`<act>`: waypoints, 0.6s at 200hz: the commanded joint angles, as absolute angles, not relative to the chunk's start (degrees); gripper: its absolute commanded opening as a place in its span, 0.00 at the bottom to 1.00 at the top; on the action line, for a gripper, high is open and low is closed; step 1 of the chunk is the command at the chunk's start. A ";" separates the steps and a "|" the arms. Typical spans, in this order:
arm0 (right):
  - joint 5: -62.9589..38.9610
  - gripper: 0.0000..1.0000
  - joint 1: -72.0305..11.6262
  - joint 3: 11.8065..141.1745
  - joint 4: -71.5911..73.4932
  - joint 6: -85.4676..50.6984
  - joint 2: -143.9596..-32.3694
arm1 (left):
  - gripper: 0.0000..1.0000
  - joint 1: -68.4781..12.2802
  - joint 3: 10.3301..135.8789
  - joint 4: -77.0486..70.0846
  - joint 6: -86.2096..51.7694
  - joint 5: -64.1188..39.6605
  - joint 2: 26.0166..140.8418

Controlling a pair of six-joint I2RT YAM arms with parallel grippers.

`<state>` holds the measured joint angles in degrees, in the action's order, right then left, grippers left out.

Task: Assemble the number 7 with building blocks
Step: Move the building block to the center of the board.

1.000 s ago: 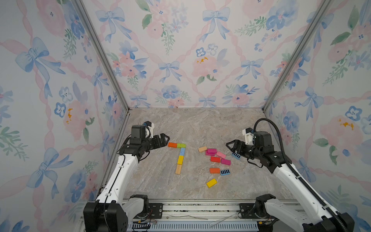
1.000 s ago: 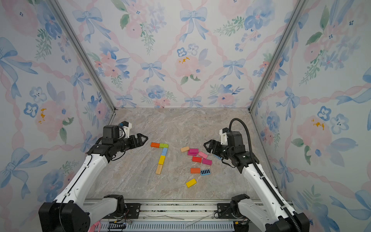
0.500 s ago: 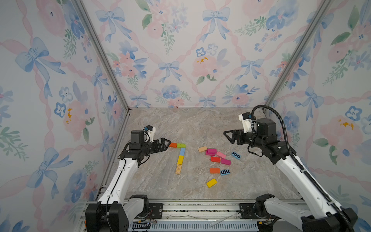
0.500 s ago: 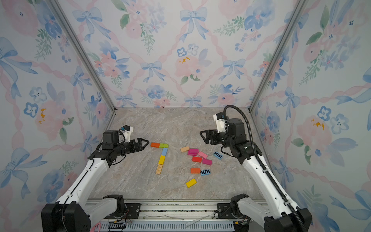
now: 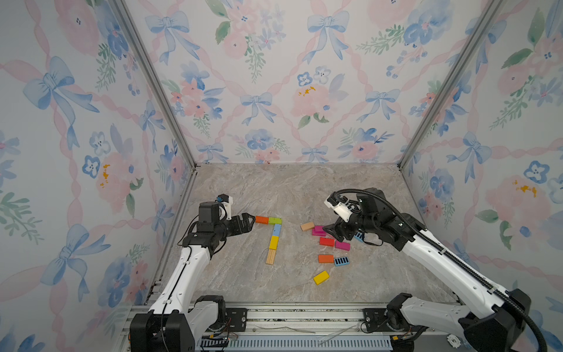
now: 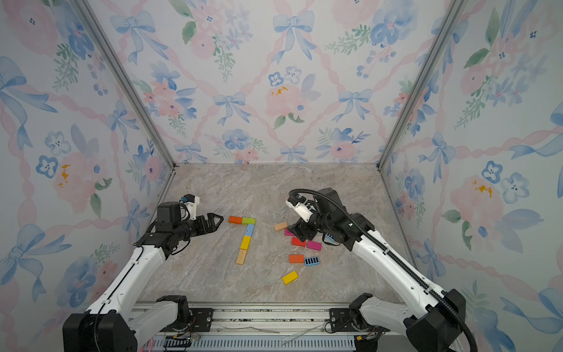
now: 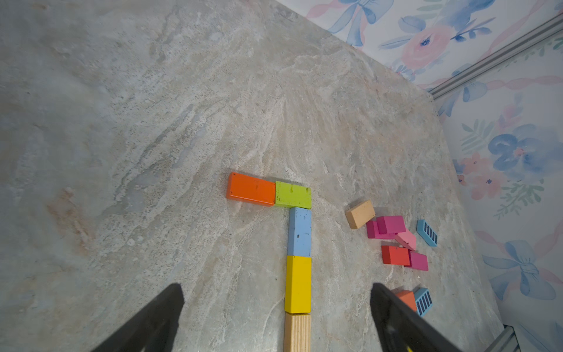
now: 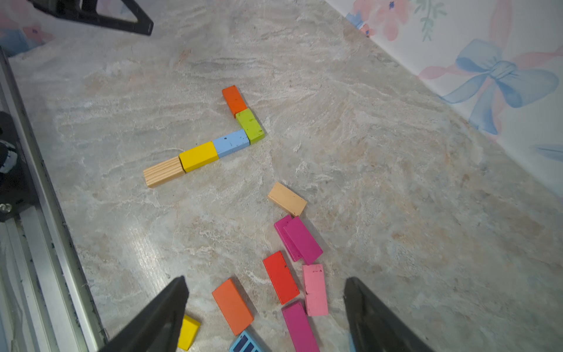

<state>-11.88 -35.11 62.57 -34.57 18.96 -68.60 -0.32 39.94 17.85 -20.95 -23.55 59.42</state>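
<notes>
The number 7 lies flat mid-table: an orange block [image 5: 262, 219] and a green block [image 5: 275, 220] form the bar, and light blue [image 5: 276, 230], yellow [image 5: 274, 242] and lined wood [image 5: 270, 256] blocks form the stem. My left gripper [image 5: 248, 222] [image 7: 277, 286] hovers open just left of the orange block, holding nothing. My right gripper [image 5: 330, 231] [image 8: 265, 279] hangs open and empty over the loose building blocks. Red [image 8: 281, 277], pink [image 8: 315, 289] and magenta [image 8: 300, 327] blocks lie on the table beneath its jaws.
To the right of the 7 lie loose tan [image 5: 307, 226], magenta [image 5: 342, 245], orange [image 5: 326, 258], striped blue [image 5: 341, 261] and yellow [image 5: 321, 277] blocks. Another striped blue block [image 5: 359, 236] lies partly hidden behind the right arm. Floral walls enclose three sides, and a metal rail [image 5: 289, 314] runs along the front.
My right gripper rose from beside the striped blue block, then came down to the left over the loose blocks. The left arm sank lower, with its gripper still by the orange block.
</notes>
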 commanded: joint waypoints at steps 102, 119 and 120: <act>-10.99 0.83 -38.40 73.94 -40.91 52.53 -94.41 | 0.98 0.00 39.29 17.58 -20.04 -23.13 57.97; -11.73 0.81 -37.00 77.26 -42.51 54.49 -99.33 | 0.98 0.00 39.35 17.58 -20.04 -23.03 57.76; -11.75 0.81 -36.96 77.39 -42.52 54.67 -99.50 | 0.98 0.00 39.32 17.58 -20.04 -22.98 57.75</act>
<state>-10.70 -39.00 73.36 -39.53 49.23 -94.91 -0.32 39.94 17.85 -20.95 -22.52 58.67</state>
